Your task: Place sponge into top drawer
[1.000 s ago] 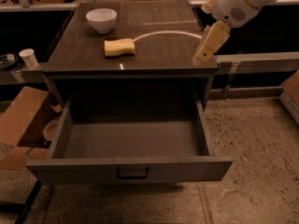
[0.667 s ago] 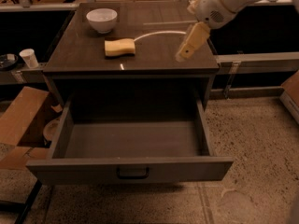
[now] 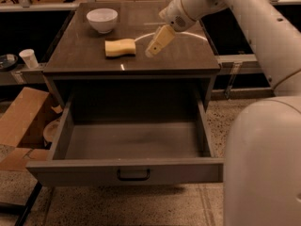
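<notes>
Sponge (image 3: 120,47): lies flat on the tabletop (image 3: 80,55), toward the middle. Its long axis runs left to right, roughly parallel to the front edge.
Hand (image 3: 152,52): just right of the sponge, slanting down and left, with its tip toward the sponge's right end. I cannot tell whether it is spread or closed.
Top drawer (image 3: 127,172): pulled out beneath the tabletop.
White bowl (image 3: 102,19): behind the sponge, apart from it.

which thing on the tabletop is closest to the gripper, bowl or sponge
The sponge: it lies just left of the gripper, which is over the tabletop's middle, while the bowl sits farther back near the left corner.
</notes>
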